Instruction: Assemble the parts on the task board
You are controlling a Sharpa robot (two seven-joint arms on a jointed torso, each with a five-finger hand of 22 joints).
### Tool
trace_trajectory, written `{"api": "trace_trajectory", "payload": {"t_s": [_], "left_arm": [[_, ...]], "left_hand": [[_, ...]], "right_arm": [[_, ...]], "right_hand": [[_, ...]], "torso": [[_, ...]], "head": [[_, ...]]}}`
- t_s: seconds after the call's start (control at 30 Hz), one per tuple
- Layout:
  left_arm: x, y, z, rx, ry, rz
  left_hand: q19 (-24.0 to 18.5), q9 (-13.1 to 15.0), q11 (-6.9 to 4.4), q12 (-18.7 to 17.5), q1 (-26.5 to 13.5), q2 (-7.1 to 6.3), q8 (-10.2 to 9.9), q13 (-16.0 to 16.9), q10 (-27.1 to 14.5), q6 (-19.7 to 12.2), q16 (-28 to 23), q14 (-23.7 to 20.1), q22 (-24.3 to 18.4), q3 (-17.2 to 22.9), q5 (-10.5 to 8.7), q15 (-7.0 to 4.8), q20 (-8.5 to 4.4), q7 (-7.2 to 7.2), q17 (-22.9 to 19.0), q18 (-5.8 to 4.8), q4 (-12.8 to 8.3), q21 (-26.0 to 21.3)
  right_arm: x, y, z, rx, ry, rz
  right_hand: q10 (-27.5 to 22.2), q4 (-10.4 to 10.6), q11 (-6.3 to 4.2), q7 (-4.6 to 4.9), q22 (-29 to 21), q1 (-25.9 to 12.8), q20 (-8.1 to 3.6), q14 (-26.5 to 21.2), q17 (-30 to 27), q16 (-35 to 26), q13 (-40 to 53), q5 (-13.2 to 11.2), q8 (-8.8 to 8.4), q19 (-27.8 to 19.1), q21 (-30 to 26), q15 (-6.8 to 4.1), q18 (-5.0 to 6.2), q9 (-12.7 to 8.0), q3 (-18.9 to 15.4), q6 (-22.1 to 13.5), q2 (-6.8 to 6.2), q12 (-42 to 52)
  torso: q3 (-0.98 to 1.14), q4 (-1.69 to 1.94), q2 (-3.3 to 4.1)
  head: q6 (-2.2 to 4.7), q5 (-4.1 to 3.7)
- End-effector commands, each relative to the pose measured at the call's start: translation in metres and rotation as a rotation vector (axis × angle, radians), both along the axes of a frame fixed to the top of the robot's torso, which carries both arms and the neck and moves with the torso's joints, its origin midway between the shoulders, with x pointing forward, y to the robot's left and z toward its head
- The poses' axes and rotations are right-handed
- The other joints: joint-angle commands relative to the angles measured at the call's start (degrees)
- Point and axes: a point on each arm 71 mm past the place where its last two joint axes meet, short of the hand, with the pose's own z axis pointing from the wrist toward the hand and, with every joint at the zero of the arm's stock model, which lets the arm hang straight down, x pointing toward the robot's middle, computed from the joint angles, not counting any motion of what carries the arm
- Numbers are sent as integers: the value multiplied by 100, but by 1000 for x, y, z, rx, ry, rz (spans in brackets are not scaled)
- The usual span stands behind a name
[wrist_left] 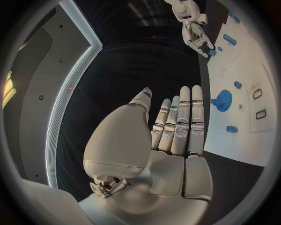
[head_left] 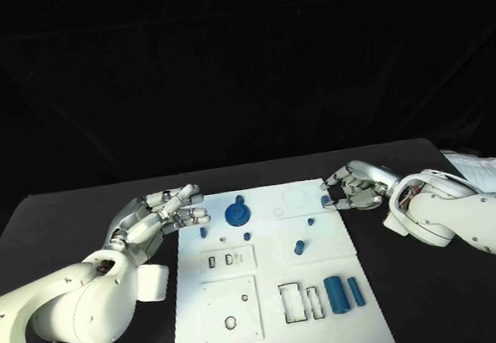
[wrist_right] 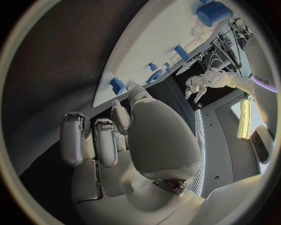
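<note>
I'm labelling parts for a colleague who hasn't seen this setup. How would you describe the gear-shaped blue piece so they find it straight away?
Start at the white task board in the middle of the black table. Look to its far end, on the side nearest the left hand. There lies the blue gear, a round toothed disc, the widest blue piece, unlike the small pegs and long cylinders elsewhere.

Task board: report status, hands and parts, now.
Left hand open at the task board left edge, holding nothing. Right hand at right edge, fingers curled; grip unclear. Blue gear and blue cylinder lie on board. Nothing in the way.
</note>
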Motion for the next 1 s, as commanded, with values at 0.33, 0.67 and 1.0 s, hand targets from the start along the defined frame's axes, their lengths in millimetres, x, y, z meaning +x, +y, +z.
{"api": "trace_trajectory", "payload": {"t_s": [0.33,0.67,1.0], "left_arm": [[0,-3,1,-14,-8,-20],[0,-3,1,-13,-7,-19],[0,-3,1,-13,-6,-19]], "left_hand": [[22,-5,34,-27,8,52,-38,-5,7,8,-33,9,7,0,-20,31,8,38,8,53,-40,19],[21,-3,29,-35,20,57,-44,-3,17,17,-44,14,8,0,-19,28,7,32,19,54,-58,21],[21,-3,29,-35,20,57,-44,-3,17,17,-44,14,8,0,-19,28,7,32,19,54,-58,21]], "right_arm": [[5,4,-10,-20,26,18],[6,5,-13,-26,35,20],[7,7,-12,-26,25,23]], "right_hand": [[11,-82,-23,6,16,96,-16,463,898,44,41,-179,67,-10,7,-17,-58,23,116,215,159,28],[35,-161,-92,-80,39,163,-56,470,936,56,83,-332,148,4,18,-71,-62,52,284,532,296,76],[79,-225,-187,-205,70,148,-123,480,982,71,127,-406,264,23,31,-151,-67,103,417,897,410,130]], "torso": [[-9,-3,-7],[-8,-3,-8],[-8,-2,-9]], "head": [[-42,33],[-56,30],[-65,23]]}}
